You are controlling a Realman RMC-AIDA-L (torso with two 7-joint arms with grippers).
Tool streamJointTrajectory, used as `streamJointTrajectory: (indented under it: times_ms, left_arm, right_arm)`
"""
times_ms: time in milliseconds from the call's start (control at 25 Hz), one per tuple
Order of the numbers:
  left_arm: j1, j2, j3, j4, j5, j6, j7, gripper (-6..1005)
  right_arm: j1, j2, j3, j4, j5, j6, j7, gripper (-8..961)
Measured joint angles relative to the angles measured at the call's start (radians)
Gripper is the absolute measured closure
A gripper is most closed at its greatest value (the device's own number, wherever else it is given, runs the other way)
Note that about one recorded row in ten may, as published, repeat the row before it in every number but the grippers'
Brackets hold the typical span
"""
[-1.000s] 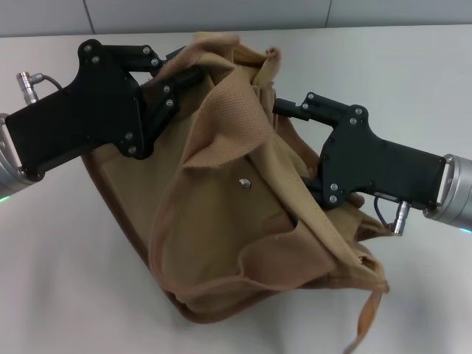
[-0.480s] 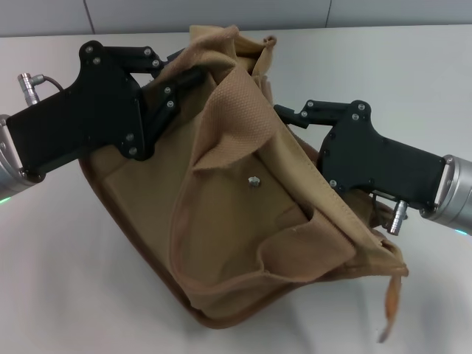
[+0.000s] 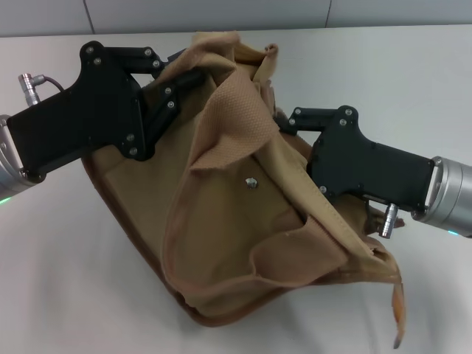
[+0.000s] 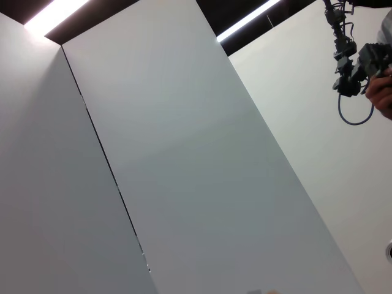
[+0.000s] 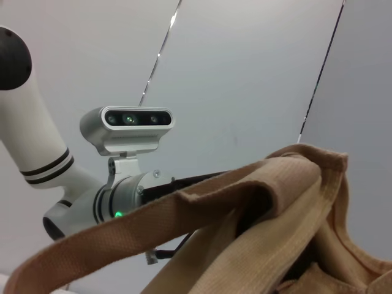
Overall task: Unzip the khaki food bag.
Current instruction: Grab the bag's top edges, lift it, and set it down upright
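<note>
The khaki food bag (image 3: 243, 221) is held tilted and crumpled above the white table (image 3: 59, 280) in the head view, its silver snap (image 3: 251, 181) facing up. A wide webbing handle (image 3: 228, 118) folds over its top. My left gripper (image 3: 193, 75) is shut on the bag's upper back edge. My right gripper (image 3: 280, 122) is closing at the bag's top right edge; folds hide what it pinches. The zipper is hidden. The right wrist view shows the handle (image 5: 202, 202) and bag cloth (image 5: 324, 245) close up. The left wrist view shows no bag.
A loose strap end (image 3: 398, 310) hangs off the bag at the lower right. Bare table lies to the left and front. The right wrist view shows my left wrist camera (image 5: 136, 125). The left wrist view shows wall panels and a hand-held device (image 4: 361, 61).
My right gripper has moved left and a little down along the bag's top. The bag's right side has sagged and the loose strap end has dropped lower. The left gripper has held still.
</note>
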Motion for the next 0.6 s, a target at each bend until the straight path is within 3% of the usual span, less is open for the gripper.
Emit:
streamJointTrajectory:
  times_ms: [320, 400, 600]
  left_arm:
    - [-0.001, 0.0, 0.0, 0.0, 0.0, 0.0, 0.0, 921]
    - [-0.001, 0.0, 0.0, 0.0, 0.0, 0.0, 0.0, 921]
    - [-0.001, 0.0, 0.0, 0.0, 0.0, 0.0, 0.0, 921]
  right_arm:
    - [0.005, -0.002, -0.004, 0.0, -0.006, 0.019, 0.007, 650]
    - [0.006, -0.002, -0.004, 0.0, -0.006, 0.025, 0.009, 856]
    - [0.006, -0.001, -0.004, 0.0, -0.007, 0.027, 0.01, 936]
